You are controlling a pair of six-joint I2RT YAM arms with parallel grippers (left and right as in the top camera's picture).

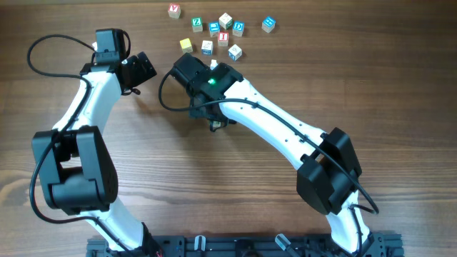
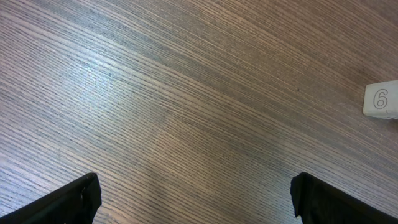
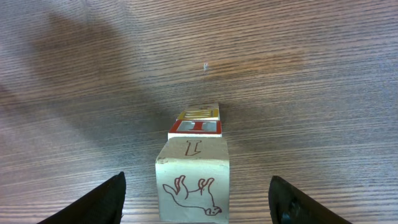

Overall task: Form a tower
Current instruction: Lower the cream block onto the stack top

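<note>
Brown wood-grain table (image 1: pixel 371 78), scattered letter cubes (image 1: pixel 238 28) near its far edge, yellow cube (image 1: pixel 186 45), pale block marked 6 (image 2: pixel 380 99)

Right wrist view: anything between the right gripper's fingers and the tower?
Nothing visible. The tower stands in the gap of the right gripper, with only bare table between it and the open fingers on either side.

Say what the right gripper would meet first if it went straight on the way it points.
The pale animal-print cube, which sits between its open fingers; beyond that, probably the red-letter cube, though depth is unclear.
</note>
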